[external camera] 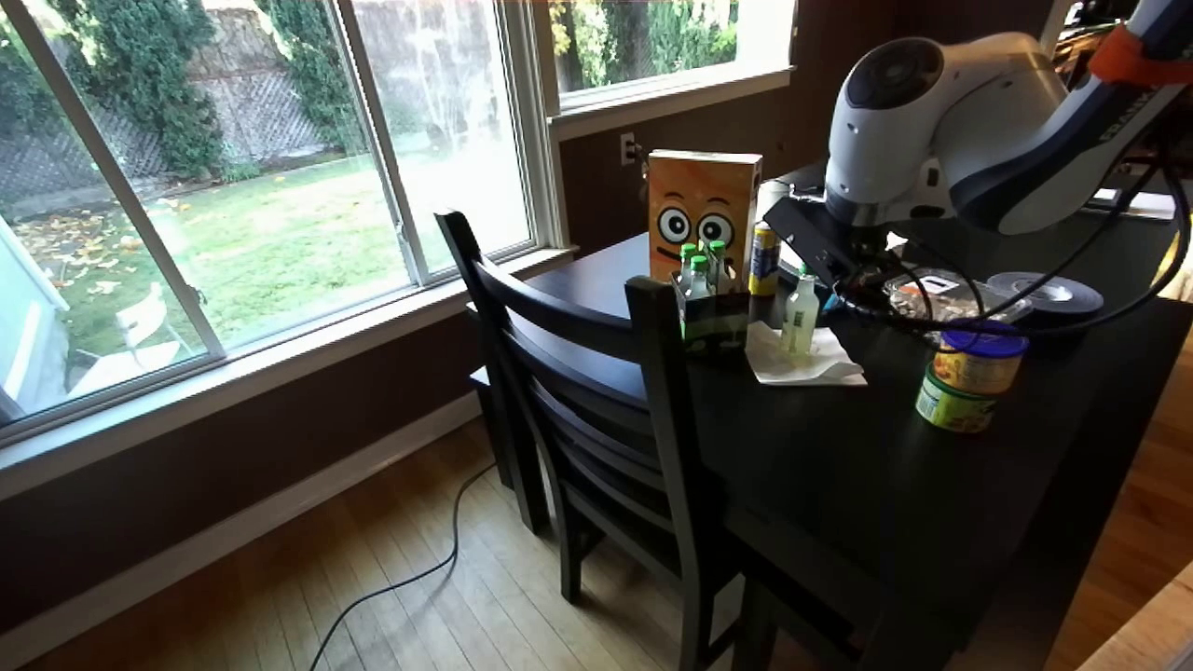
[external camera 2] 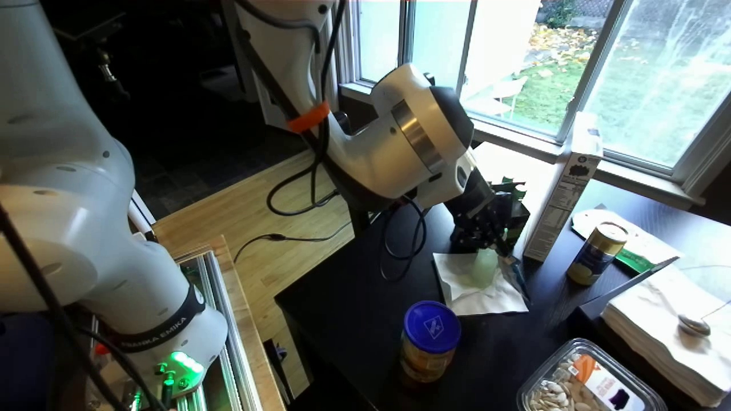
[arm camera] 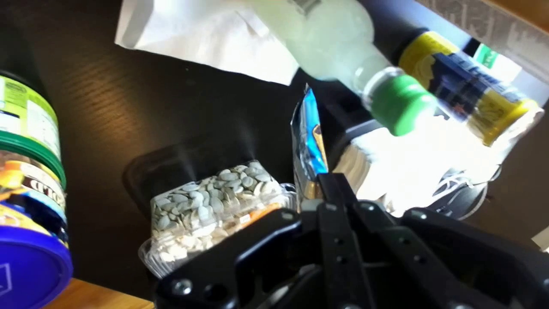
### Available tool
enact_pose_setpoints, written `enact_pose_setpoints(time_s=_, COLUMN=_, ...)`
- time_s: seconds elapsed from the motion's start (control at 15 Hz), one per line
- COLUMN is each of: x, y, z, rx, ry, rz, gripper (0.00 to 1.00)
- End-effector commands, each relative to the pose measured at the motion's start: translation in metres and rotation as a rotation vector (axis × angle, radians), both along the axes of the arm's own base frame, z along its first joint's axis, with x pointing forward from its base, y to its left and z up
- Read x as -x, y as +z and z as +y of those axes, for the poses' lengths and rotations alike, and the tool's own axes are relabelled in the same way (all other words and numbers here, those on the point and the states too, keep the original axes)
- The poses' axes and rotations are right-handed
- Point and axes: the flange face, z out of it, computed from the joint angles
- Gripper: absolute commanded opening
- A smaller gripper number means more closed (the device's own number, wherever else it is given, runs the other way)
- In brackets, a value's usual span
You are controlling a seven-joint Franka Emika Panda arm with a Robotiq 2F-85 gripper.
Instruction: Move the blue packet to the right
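One gripper point(arm camera: 336, 180) pinches the blue packet point(arm camera: 312, 137); bare tabletop point(external camera 2: 360, 308) separates cans point(external camera: 972, 380) from table edge point(external camera 2: 326, 351).

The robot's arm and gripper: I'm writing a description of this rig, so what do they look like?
The arm is white and rounded, with dark panels, a silvery ring, an orange band and black cables alongside. A dark collar low down reads FRANKA EMIKA, with green lights below it. The gripper is black and angular, with narrow fingers and visible screws.
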Motion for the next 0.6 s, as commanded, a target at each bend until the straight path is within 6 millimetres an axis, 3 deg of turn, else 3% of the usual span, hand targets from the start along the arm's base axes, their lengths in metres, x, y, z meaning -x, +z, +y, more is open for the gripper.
enact_pose_setpoints(time_s=0.0, x=-0.003, y=-0.037, z=0.000, rx=-0.038, ry=-0.011, rz=0.039, gripper=0.00)
enact_pose_setpoints(time_s=0.4, x=0.012, y=-0.086, z=0.007, rx=-0.068, ry=-0.014, rz=0.137, gripper=0.00)
enact_pose_setpoints(time_s=0.47, x=0.016, y=-0.093, z=0.009, rx=-0.076, ry=-0.011, rz=0.154, gripper=0.04)
enact_pose_setpoints(time_s=0.53, x=0.018, y=-0.098, z=0.010, rx=-0.081, ry=-0.009, rz=0.167, gripper=0.28)
